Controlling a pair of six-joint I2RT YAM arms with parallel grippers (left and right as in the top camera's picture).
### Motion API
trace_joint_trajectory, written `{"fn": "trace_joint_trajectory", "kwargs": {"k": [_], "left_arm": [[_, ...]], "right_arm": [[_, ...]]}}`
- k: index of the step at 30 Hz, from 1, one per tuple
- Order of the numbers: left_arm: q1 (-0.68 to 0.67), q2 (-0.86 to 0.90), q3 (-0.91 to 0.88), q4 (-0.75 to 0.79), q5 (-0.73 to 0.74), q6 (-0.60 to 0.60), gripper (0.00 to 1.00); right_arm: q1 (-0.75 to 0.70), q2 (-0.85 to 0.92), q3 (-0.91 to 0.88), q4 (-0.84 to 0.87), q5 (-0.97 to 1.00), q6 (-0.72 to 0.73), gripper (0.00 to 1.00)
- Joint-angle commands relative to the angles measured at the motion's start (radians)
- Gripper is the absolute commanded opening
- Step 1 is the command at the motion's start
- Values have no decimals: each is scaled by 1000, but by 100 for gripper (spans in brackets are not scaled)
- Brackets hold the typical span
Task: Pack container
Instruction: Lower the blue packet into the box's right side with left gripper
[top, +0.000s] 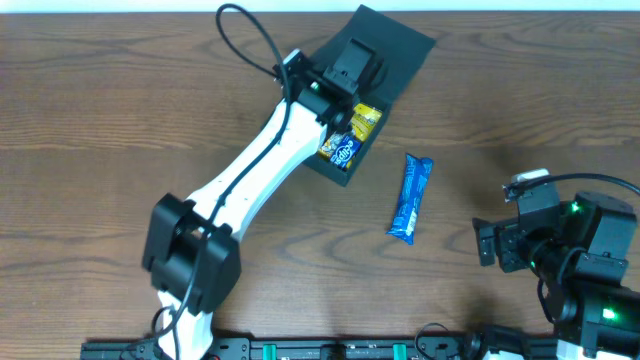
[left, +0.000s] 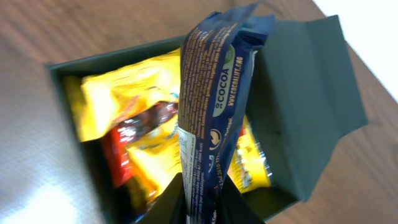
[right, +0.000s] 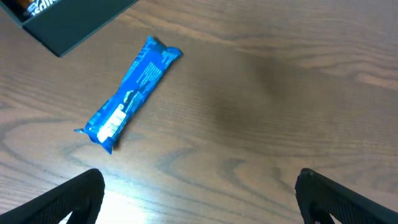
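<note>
**Item: container, lid open, partly packed**

Overhead: The container is placed at the far middle of the tabletop, its hinged lid laid back flat. The left claw is positioned over the open box. A light blue packet is laid on the wood just beside the box. The right claw is parked well apart.

Left wrist: The left claw is closed narrowly on a dark blue packet, which is held upright above the container. Yellow packets and a red packet are seen inside.

Right wrist: The right claw is spread wide and nothing is held. The light blue packet and a corner of the container are visible.

Handling: The container is judged light, matte, not slippery and fairly stiff, though its thin walls could dent. It is best gripped at a side wall, or at the lid's free edge for closing.
</note>
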Motion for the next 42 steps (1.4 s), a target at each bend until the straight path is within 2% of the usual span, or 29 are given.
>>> {"fn": "trace_joint_trajectory", "kwargs": {"k": [1, 9, 24, 33, 35, 38, 39, 42], "left_arm": [[11, 64, 89, -3, -18, 18, 15], [32, 269, 303, -23, 80, 14, 14], [41, 379, 307, -16, 133, -173, 18], [41, 404, 310, -24, 127, -173, 18], [41, 404, 310, -32, 128, -165, 22], [39, 404, 310, -32, 128, -166, 44], [39, 404, 310, -29, 128, -166, 48], [39, 404, 310, -27, 123, -166, 48]], "right_arm": [[-9, -1, 0, -2, -11, 13, 99], [-9, -1, 0, -2, -11, 13, 99], [-9, -1, 0, -2, -11, 13, 99], [-9, -1, 0, -2, -11, 13, 99], [-9, -1, 0, -2, -11, 13, 99], [-9, -1, 0, -2, -11, 13, 99], [-9, -1, 0, -2, -11, 13, 99], [-9, -1, 0, -2, -11, 13, 99]]}}
